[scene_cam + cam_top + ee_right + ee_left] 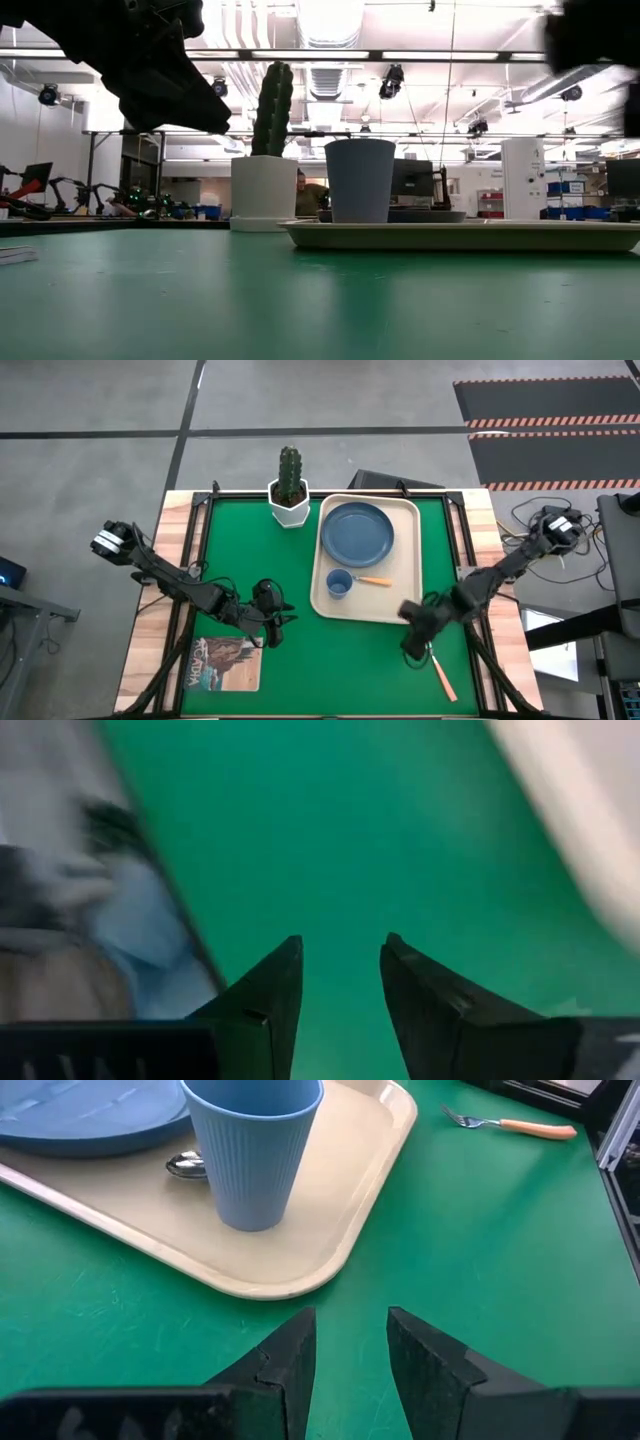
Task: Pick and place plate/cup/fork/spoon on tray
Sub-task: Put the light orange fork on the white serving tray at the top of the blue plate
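Two claws are over the green mat (300,660) on the surface, both at its near half and both empty. The fork (441,674) lies on the mat at the near right, outside the tray, its orange handle pointing toward the near edge; in the left wrist view it shows flat on the green, tines (458,1117) clear of the tray corner. The right claw (412,643) sits directly beside the fork's tine end, just off the tray's near right corner; its wrist view shows the two fingers (265,995) parted by a narrow gap with only green mat between them. The left claw (272,622) is near the middle of the mat, left of the tray, with its fingers (285,1365) likewise parted a little and holding nothing. A picture card (223,663) lies at the near left corner of the mat. The tray (405,605) occupies the right centre of the mat. On it, nearest, the cup (339,584) stands upright at the near left part, and the spoon (372,581) lies just beside it to the right, bowl toward the cup. The plate (357,531) fills the tray's far half. Beyond, at the far edge, a cactus (290,472) stands in a white pot (289,508) just left of the tray.
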You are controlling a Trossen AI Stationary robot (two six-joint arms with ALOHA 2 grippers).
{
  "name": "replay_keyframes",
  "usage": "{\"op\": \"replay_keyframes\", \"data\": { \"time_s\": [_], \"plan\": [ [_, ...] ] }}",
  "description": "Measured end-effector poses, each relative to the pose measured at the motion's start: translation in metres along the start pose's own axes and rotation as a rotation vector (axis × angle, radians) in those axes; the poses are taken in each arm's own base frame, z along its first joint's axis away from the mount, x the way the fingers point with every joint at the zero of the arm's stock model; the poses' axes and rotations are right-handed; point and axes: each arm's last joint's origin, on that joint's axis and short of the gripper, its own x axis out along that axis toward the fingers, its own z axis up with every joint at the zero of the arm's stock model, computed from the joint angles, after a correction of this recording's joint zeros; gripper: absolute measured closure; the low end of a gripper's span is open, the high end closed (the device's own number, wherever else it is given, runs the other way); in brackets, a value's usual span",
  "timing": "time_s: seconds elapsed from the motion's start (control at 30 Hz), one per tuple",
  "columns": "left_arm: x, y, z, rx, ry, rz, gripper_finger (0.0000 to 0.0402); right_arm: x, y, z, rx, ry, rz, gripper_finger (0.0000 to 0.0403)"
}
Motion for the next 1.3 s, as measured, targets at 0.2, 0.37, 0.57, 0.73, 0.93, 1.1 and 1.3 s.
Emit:
{"op": "replay_keyframes", "data": {
  "time_s": [0.2,0.37,0.57,0.73,0.93,1.1,1.3],
  "plan": [
    [0.000,0.000,0.000,-0.001,-0.001,-0.001,0.0295,0.016,-0.011,-0.051,0.243,0.239,-0.434,0.0294],
    [0.000,0.000,0.000,0.001,-0.001,-0.001,0.0295,0.024,0.001,-0.066,0.247,0.204,-0.493,0.0292],
    [0.000,0.000,0.000,0.000,-0.002,-0.002,0.0295,0.047,-0.001,-0.077,0.230,0.203,-0.562,0.0270],
    [0.000,0.001,-0.001,0.001,-0.002,-0.002,0.0295,0.069,0.000,-0.080,0.206,0.219,-0.552,0.0260],
    [0.000,0.001,-0.001,0.001,-0.002,-0.003,0.0295,0.082,-0.006,-0.081,0.160,0.233,-0.597,0.0315],
    [0.000,0.001,-0.002,-0.001,-0.005,-0.004,0.0295,0.074,-0.001,-0.080,0.145,0.239,-0.547,0.0380],
    [0.000,0.001,-0.002,0.000,-0.005,-0.002,0.0295,0.040,0.007,-0.076,0.125,0.173,-0.456,0.0381]
  ]
}}
